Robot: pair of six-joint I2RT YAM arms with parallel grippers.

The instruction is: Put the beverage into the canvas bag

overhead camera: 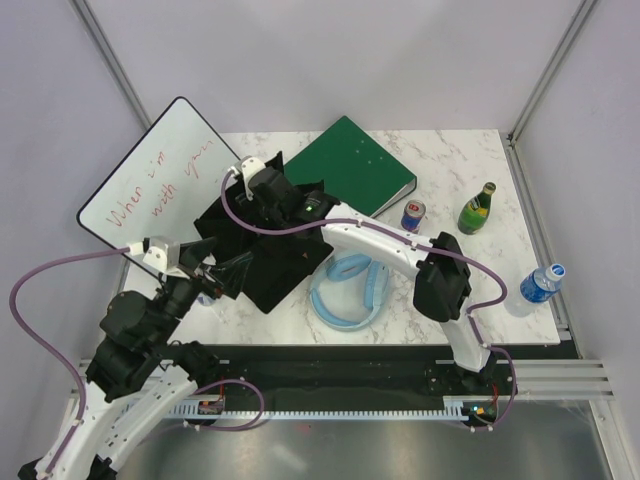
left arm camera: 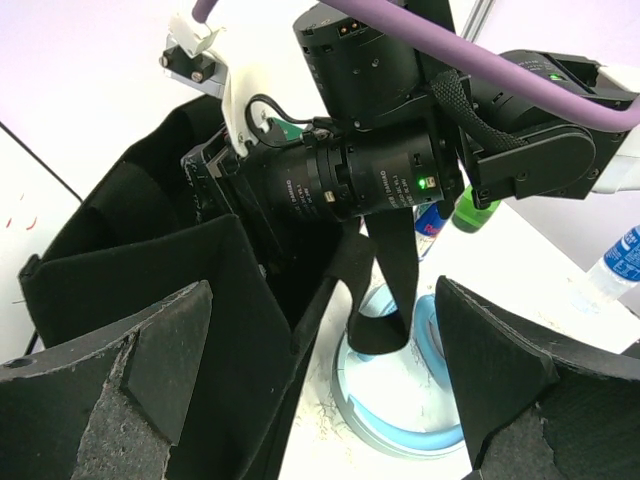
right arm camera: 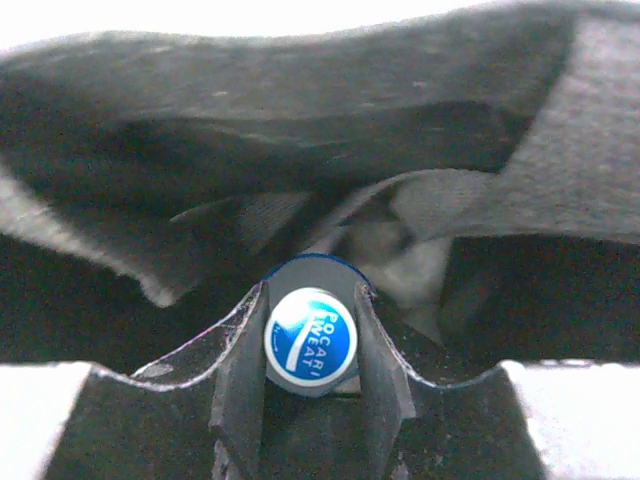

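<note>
The black canvas bag [overhead camera: 268, 262] lies open at the table's middle left, also seen in the left wrist view [left arm camera: 150, 260]. My right gripper [right arm camera: 311, 345] reaches down into its mouth [right arm camera: 300, 130] and is shut on the blue-and-white cap of a Pocari Sweat bottle [right arm camera: 311, 338]; the bottle's body is hidden. In the top view the right wrist [overhead camera: 265, 190] stands over the bag's far edge. My left gripper [left arm camera: 322, 300] is open at the bag's near left corner [overhead camera: 222, 275], the bag's wall by its left finger [left arm camera: 120, 380]. A bag strap [left arm camera: 395, 270] hangs between.
A green binder [overhead camera: 355, 165] lies behind the bag, a whiteboard [overhead camera: 150, 180] at far left. A light blue ring-shaped object [overhead camera: 348, 290] sits right of the bag. A red can [overhead camera: 412, 215], a green bottle [overhead camera: 477, 208] and a blue-labelled water bottle [overhead camera: 541, 284] stand at right.
</note>
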